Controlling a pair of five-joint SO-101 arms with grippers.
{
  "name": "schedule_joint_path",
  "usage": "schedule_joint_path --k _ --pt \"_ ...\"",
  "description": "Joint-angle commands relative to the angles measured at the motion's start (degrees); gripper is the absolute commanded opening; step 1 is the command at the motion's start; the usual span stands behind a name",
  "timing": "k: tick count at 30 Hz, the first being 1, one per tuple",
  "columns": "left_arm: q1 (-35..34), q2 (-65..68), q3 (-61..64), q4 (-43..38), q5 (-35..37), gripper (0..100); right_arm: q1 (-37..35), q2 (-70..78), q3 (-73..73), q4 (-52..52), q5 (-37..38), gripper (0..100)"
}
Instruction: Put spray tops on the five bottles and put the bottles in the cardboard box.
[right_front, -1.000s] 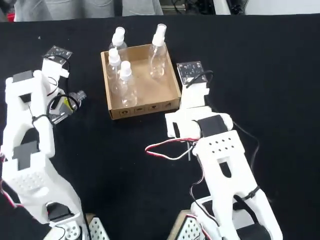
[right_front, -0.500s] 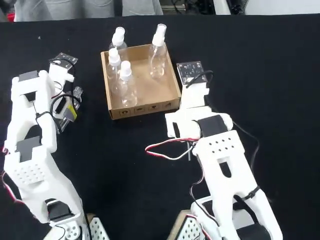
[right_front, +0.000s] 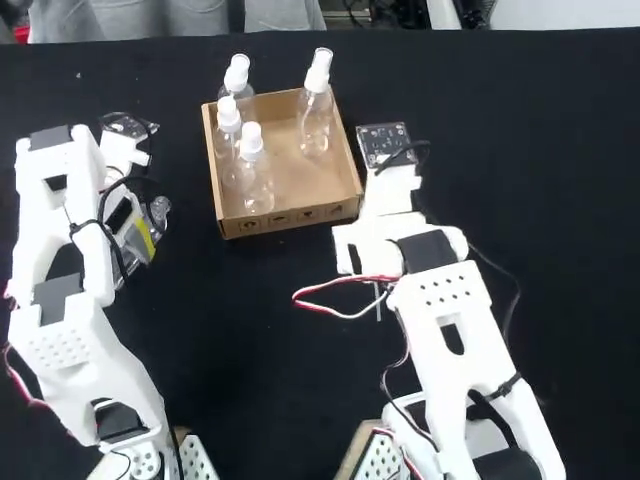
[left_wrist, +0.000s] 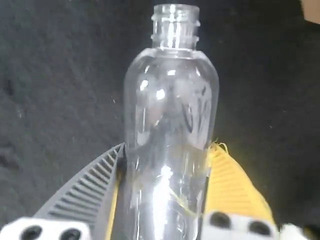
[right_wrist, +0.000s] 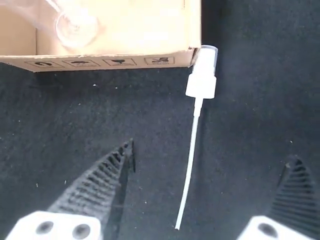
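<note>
On black table (right_front: 520, 120) I log cardboard box (right_front: 285, 222) w/ 4 capped bottles (right_front: 250, 165) standing inside. L gripper (left_wrist: 167, 150), beside box, clamps 5th bottle (left_wrist: 170, 105), neck bare. R gripper (right_wrist: 210, 155) spread wide above spray top (right_wrist: 202, 75) lying by box corner.

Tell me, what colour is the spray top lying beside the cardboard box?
The spray top is white, thin tube included; clearest in the right wrist view.

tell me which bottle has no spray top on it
The bottle in the left gripper, left of the cardboard box: its neck is bare, while the four bottles in the box have white spray tops.
</note>
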Motion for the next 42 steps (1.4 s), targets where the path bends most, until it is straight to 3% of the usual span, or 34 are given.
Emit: schedule_joint_path --k 1,8,17,29,42 --pt "0.7 -8.3 -3.2 4.2 2.0 17 1.5 -2.8 -0.7 -1.5 -0.2 39.6" --pt "0.8 -14.2 -3.1 10.4 2.5 17 1.5 -2.8 -0.7 -1.6 -0.3 39.6" --pt "2.3 -22.6 7.2 10.9 9.7 17 1.6 -2.8 -0.4 -2.8 -0.4 39.6" --pt "15.3 -42.2 25.4 8.7 24.8 17 1.6 -2.8 -0.4 -2.9 -0.5 39.6" --pt "31.3 -44.4 28.5 8.6 43.1 17 5.7 -2.9 -0.8 -3.3 -2.6 40.0"
